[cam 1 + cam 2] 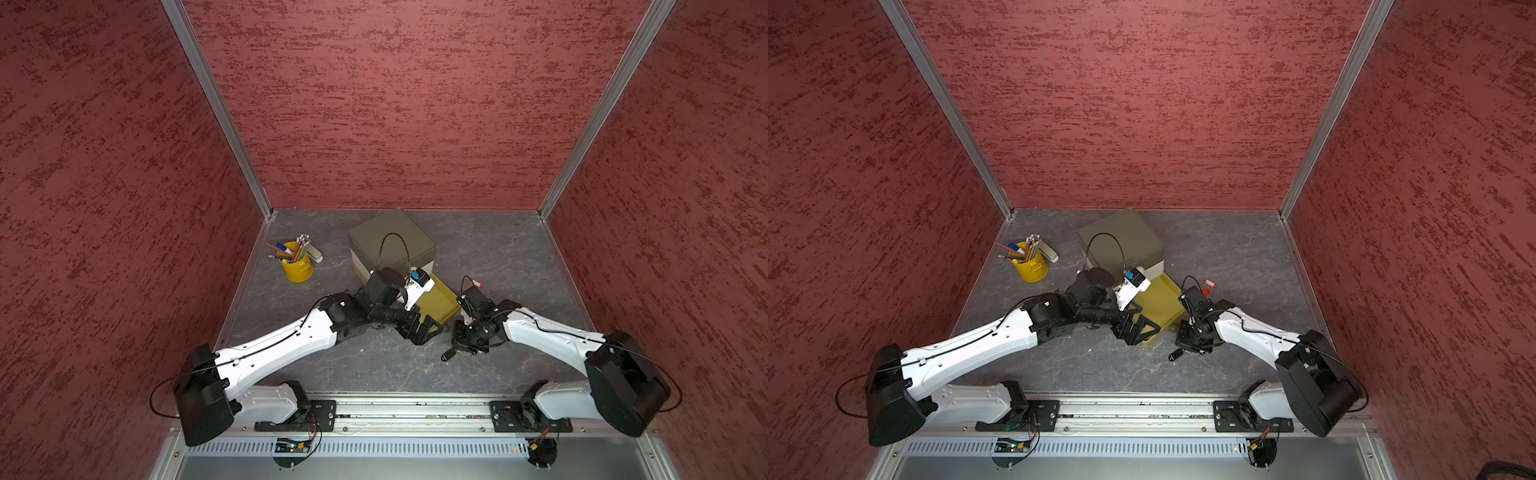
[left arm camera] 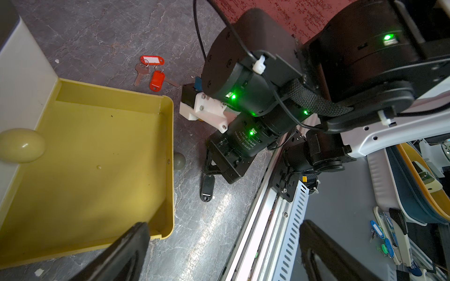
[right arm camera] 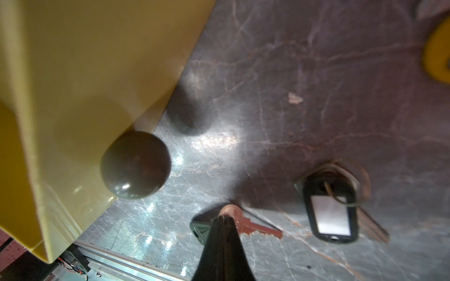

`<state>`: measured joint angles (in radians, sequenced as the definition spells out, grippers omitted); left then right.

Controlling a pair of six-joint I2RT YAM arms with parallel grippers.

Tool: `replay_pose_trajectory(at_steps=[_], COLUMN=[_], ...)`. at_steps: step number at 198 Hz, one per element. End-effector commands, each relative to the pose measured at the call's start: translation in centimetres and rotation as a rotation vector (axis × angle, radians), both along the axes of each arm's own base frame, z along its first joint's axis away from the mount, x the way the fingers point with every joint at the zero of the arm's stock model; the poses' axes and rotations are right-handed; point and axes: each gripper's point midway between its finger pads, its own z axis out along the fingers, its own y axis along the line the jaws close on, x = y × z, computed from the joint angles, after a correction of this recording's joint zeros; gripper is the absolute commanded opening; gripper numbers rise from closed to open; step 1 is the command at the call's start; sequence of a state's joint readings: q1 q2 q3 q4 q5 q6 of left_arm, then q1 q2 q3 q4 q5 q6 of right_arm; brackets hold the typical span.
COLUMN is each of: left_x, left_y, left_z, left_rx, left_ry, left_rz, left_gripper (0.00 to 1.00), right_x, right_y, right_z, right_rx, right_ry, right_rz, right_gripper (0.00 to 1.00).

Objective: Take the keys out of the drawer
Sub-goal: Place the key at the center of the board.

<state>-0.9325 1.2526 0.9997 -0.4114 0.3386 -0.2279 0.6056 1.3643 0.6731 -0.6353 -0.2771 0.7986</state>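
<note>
The right gripper has its jaws pressed together, pointing down at the grey marbled tabletop. Its tips sit right at the head of a copper-coloured metal key with a black plastic tag. The blade sticks out to one side and the tag peeks out on the other. Whether the tips actually pinch the key or only rest on it cannot be told. Near it, flat on the tabletop, lies a second key with a black oblong tag, its white label facing up.

Just beside the right gripper is the front of the yellow plastic drawer, with its dark round knob.

The left gripper has its jaws wide apart and holds nothing. One of its black fingers hangs over the drawer's front corner, and the other is out over the tabletop.

The drawer is pulled out from a box-shaped cabinet with an olive-grey top and white sides. Two keys with red oblong plastic tags lie close together on the tabletop, outside the drawer beside its side wall. In a top view they show just past the right wrist.

Well apart, left of the cabinet, stands a yellow metal pot of pencils.
</note>
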Motion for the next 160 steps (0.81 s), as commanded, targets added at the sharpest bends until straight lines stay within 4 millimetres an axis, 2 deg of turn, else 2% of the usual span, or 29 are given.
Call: replay_pose_trajectory(at_steps=[1, 92, 123, 160], left_x=[-0.53, -0.39, -0.38, -0.37], left_y=[0.28, 0.19, 0.12, 0.14], left_z=[0.04, -0.08, -0.13, -0.06], left_rx=[0.002, 0.003, 0.003, 0.002], left_ry=[-0.007, -0.011, -0.008, -0.009], left_rz=[-0.014, -0.013, -0.015, -0.014], left_gripper=[1.00, 1.00, 1.00, 1.00], right_x=[0.10, 0.08, 0.04, 0.10], right_y=[0.26, 0.31, 0.23, 0.22], right_z=[-0.45, -0.62, -0.58, -0.44], right_rx=[-0.001, -0.002, -0.005, -0.003], right_ry=[-0.002, 0.006, 0.004, 0.001], right_rz=[-0.002, -0.003, -0.004, -0.007], right_gripper=[0.05, 0.12, 0.22, 0.25])
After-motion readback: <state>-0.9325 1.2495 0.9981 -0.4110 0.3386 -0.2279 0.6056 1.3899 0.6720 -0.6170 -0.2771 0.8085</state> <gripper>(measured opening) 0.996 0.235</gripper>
